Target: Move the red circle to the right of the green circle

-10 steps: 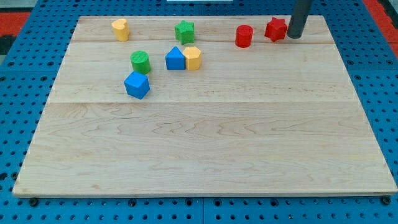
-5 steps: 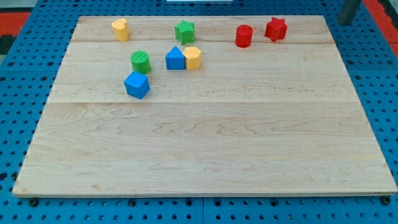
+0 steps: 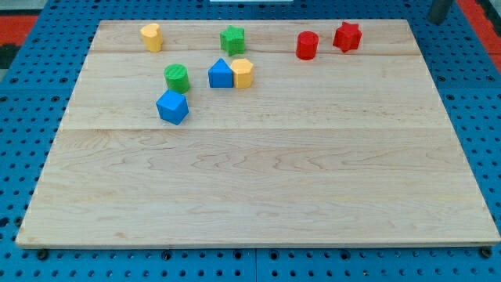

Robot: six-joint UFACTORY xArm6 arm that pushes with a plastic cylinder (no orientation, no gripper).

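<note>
— Well, where does the rod's tip (image 3: 438, 22) sit?

— At the view's top right corner, off the pale wooden board (image 3: 258, 180), over the blue pegboard surface (image 3: 477, 94). Only a short dark stub shows at the frame's edge. It touches no block; the nearest, the red star-shaped block (image 3: 347, 36), lies well to its left. The arm has no claw, so there is nothing to open or close, and the rod holds nothing.

— And the red circular cylinder block (image 3: 307, 45)?

— Near the board's top edge, just beside the red star, on its left. The green circular cylinder block (image 3: 177, 77) stands well apart from it, toward the view's left and a little lower.

— What surrounds the green one?

— A blue cube (image 3: 172, 106) just below it. To its right, a blue block with a peaked top (image 3: 221, 74) touches a yellow hexagonal block (image 3: 243, 73). Above those sits a green star-like block (image 3: 232, 39); a yellow block of unclear shape (image 3: 151, 37) lies toward the top left.
</note>
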